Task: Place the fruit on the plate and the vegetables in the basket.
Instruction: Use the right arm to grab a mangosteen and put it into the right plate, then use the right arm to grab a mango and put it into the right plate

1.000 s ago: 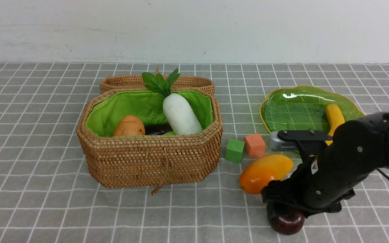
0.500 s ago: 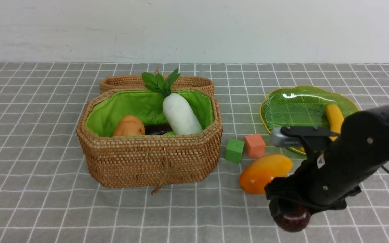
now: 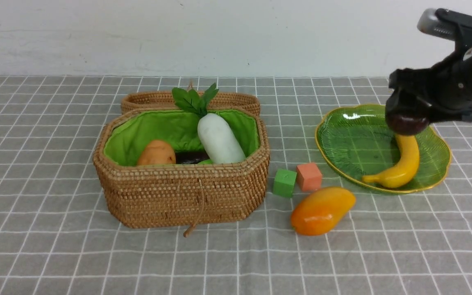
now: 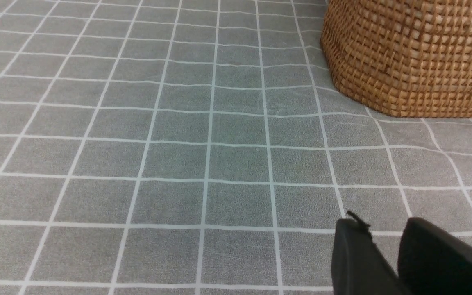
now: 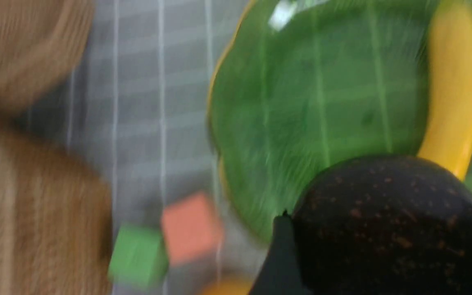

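Observation:
My right gripper [image 3: 408, 116] is shut on the dark maroon fruit [image 3: 406, 125], held in the air over the far right part of the green plate [image 3: 350, 143]. In the blurred right wrist view the fruit [image 5: 387, 221] fills the jaws above the plate [image 5: 301, 102]. The banana [image 3: 404, 164] lies on the plate. The mango [image 3: 322, 209] rests on the cloth in front of the plate. The basket [image 3: 182, 192] holds the radish [image 3: 219, 141], the potato [image 3: 156, 153] and a dark eggplant sliver [image 3: 191, 157]. My left gripper [image 4: 381, 225] hovers low over bare cloth with a narrow gap, empty.
A green cube [image 3: 284, 182] and an orange cube [image 3: 309, 176] sit between the basket and the plate. The woven lid [image 3: 154, 100] leans behind the basket. The basket's side wall [image 4: 408, 57] stands ahead of the left gripper. A white wall lies beyond the table.
My right arm has lifted the maroon fruit from the cloth at the front right and carried it up and back over the plate. The mango now shows fully, and most of the banana.

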`<state>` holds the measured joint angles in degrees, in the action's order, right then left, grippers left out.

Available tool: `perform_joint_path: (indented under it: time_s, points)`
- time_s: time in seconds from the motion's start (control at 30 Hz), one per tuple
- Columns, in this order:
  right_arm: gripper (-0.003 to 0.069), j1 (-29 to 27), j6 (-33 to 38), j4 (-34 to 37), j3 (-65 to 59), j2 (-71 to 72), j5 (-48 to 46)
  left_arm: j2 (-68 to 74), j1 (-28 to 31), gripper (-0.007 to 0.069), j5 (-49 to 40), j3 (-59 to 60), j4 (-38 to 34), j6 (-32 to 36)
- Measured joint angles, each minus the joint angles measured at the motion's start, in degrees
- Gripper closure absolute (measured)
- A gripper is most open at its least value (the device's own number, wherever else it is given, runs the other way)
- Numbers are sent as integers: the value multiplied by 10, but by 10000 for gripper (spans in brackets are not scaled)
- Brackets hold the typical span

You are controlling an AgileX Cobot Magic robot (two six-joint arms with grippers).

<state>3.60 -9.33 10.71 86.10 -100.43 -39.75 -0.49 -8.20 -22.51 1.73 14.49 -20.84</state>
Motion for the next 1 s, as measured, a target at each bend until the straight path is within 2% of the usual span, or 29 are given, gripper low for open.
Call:
perform_joint_path:
  time_s: [0.27, 0.43, 0.47, 0.5, 0.63, 0.73, 0.8, 0.83, 0.87, 1.0]
  points:
    - [105, -19, -10, 18, 39, -134, 68, 0, 0, 456, 0, 0, 0, 0]
    - [103, -19, -15, 21, 39, -160, 89, 0, 0, 449, 0, 0, 0, 0]
    - [86, -19, -15, 21, 39, -160, 89, 0, 0, 449, 0, 0, 0, 0]
    - [35, -19, -15, 21, 39, -160, 89, 0, 0, 449, 0, 0, 0, 0]
    - [-19, -19, -18, 21, 41, -154, 68, 0, 0, 449, 0, 0, 0, 0]
    - [-12, -19, -42, 21, 41, -139, 35, 0, 0, 449, 0, 0, 0, 0]
    - [2, -18, -72, 21, 38, -122, 12, 0, 0, 449, 0, 0, 0, 0]
    - [27, -12, -113, 19, 28, -98, -15, 0, 0, 449, 0, 0, 0, 0]
    - [27, -12, -113, 19, 26, -94, -15, 0, 0, 448, 0, 0, 0, 0]
    - [77, 42, -172, 5, -43, -30, -27, 0, 0, 440, 0, 0, 0, 0]
